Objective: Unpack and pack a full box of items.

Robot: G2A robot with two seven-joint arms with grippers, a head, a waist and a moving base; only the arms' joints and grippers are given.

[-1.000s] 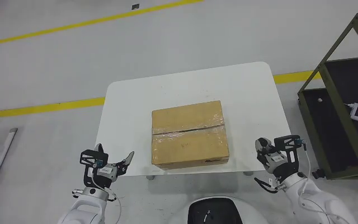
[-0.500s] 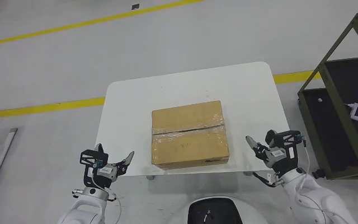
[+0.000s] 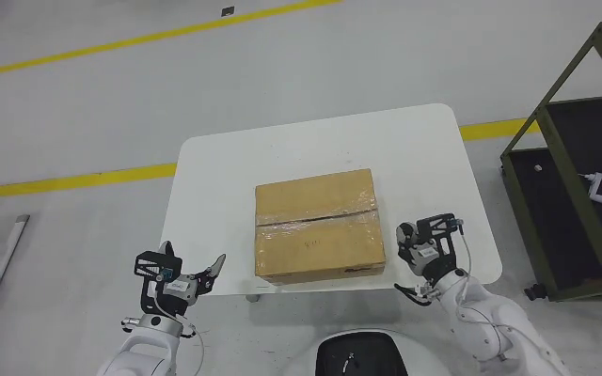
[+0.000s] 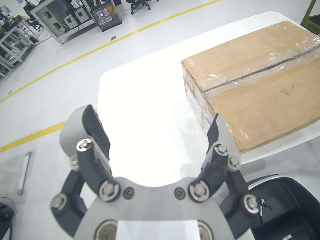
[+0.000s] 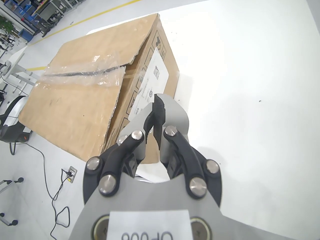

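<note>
A taped cardboard box on the table hides its contents. The left hand is spread. The right hand is pressed together beside the box.

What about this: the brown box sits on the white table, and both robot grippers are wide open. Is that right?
Not quite. Only the left gripper is wide open. The right gripper is shut, fingertips together, as the right wrist view shows. The brown box does sit on the white table.
</note>
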